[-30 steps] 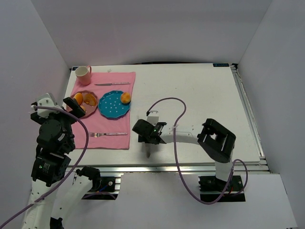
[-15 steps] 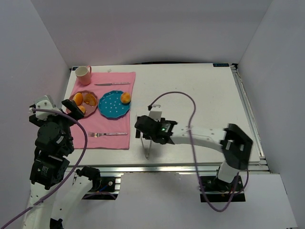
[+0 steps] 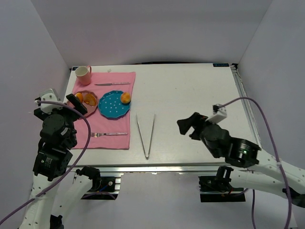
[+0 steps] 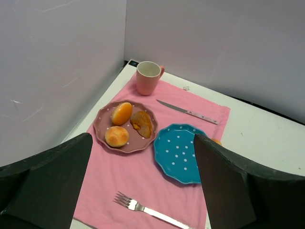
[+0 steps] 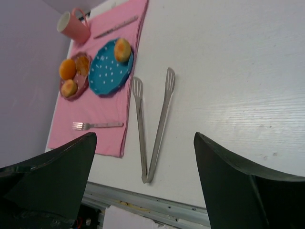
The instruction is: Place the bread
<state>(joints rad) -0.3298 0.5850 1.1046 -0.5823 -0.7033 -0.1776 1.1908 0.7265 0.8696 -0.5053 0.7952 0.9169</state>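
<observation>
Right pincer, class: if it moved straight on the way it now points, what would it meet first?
Probably something over by the plates and cloth, or the left arm, well beyond the tongs; depth is unclear.

No legible text, labels or numbers on anything visible.

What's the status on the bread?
Left gripper open, empty, by the pink plate. Right gripper open, empty, apart from the tongs on the table. Bread sits on the blue plate. Nothing in the way.
</observation>
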